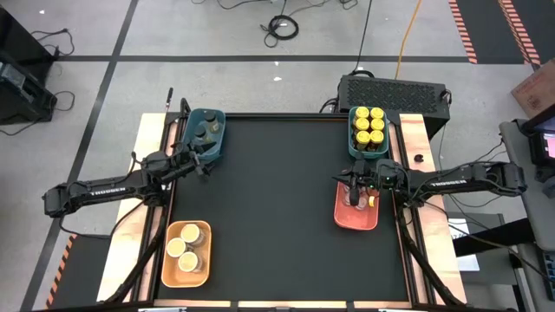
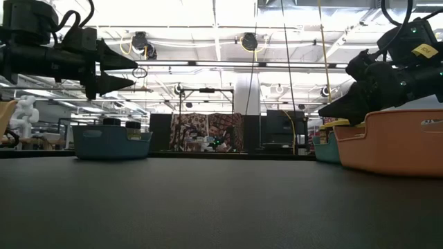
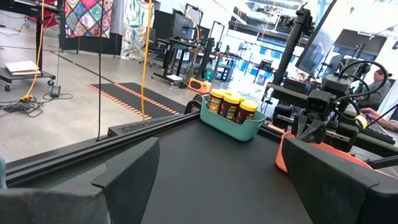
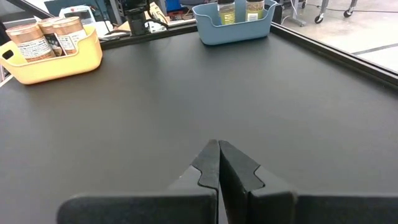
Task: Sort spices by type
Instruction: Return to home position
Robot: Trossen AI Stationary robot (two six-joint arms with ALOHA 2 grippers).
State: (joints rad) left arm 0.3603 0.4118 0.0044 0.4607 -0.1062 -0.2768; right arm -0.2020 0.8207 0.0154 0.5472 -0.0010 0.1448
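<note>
My left gripper [image 1: 205, 165] [image 3: 217, 163] is open and empty, raised just near of the blue tray [image 1: 205, 132] holding dark-lidded jars [image 4: 235, 10]. My right gripper [image 1: 342, 184] [image 4: 219, 148] is shut on nothing and hovers over the far-left corner of the coral tray [image 1: 355, 217]; the arm hides most of what lies in that tray. Yellow-lidded jars [image 1: 368, 126] stand in the green tray [image 3: 235, 124] at the far right. Tan-lidded jars [image 1: 188, 247] stand in the yellow tray [image 4: 53, 62] at the near left.
The four trays sit along the left and right sides of the black mat [image 1: 273, 208], whose middle is bare. A raised rail [image 3: 143, 127] runs along the far edge. A black box [image 1: 395, 89] stands behind the green tray. A person's arm [image 3: 376, 115] shows beyond the right side.
</note>
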